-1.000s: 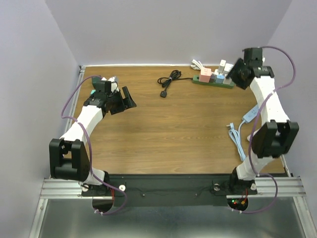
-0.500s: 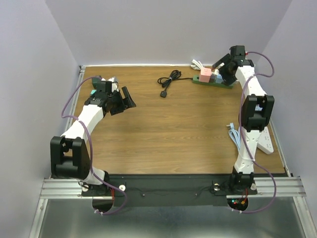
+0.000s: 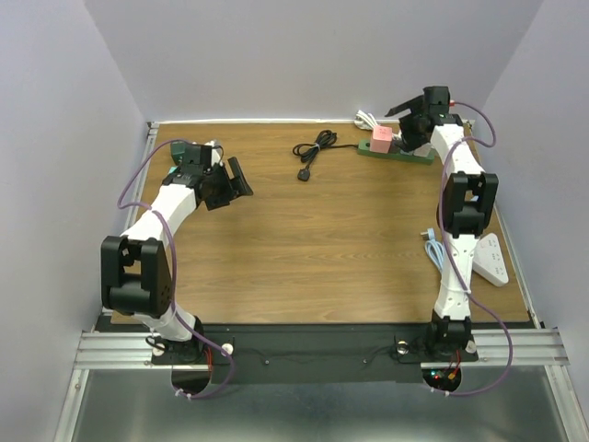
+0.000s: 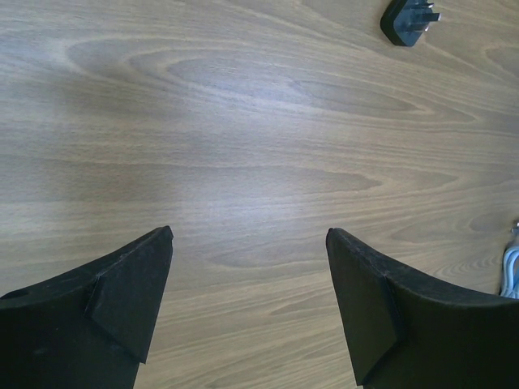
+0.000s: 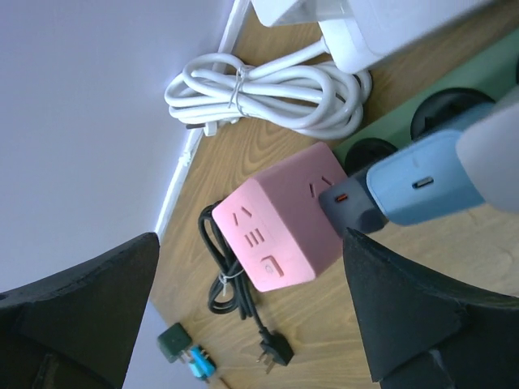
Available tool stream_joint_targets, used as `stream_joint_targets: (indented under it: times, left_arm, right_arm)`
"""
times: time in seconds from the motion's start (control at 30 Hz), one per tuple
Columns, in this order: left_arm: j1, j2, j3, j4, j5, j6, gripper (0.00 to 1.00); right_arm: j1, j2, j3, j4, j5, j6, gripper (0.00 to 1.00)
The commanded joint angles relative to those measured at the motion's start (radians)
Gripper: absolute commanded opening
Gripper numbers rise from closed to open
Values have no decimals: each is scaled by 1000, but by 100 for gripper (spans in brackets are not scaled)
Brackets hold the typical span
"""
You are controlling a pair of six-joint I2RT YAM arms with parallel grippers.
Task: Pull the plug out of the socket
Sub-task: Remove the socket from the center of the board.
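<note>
A green power strip [image 3: 398, 154] lies at the back right of the table. A pink cube plug [image 3: 380, 140] and a blue adapter [image 5: 426, 182] sit in it, side by side; the strip [image 5: 454, 101] and the pink cube [image 5: 284, 219] also show in the right wrist view. My right gripper [image 3: 405, 127] is open above these plugs, with the pink cube between its jaws in the wrist view [image 5: 251, 237], not touching. My left gripper [image 3: 235, 180] is open and empty over bare wood at the left [image 4: 250, 232].
A black cable coil [image 3: 317, 143] with a loose black plug [image 3: 304, 173] lies left of the strip. A white cable bundle [image 5: 268, 89] and white adapter [image 5: 365, 24] sit behind it. A white power strip [image 3: 492, 260] and light blue cable [image 3: 440, 253] lie at the right edge.
My right arm has swung left and forward, from beside the strip's right end to above its plugs. My left arm has shifted only slightly.
</note>
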Motion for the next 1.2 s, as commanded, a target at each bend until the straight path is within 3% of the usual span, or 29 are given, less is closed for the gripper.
stream_joint_targets:
  times: [0.0,0.17,0.4,0.57,0.8,1.17]
  left_arm:
    - [2,22,54,-8,2,7,88]
    - [2,65,94,-19,13,20,88]
    - [2,94,126,-31,16,26,88]
    - [2,106,138,-42,8,43,87]
    - [2,117,140,-45,13,50,87]
    - [2,122,117,-22,25,41,87]
  right_arm:
    - [12,-10,106,64,29,-136,95]
    - [10,-15,120,70,159,-341,87]
    - [10,108,259,73,80,-452,63]
    - [10,142,253,73,32,-483,49]
    - [10,194,252,70,-54,-501,45]
    - [34,105,29,58,-296,-536,37]
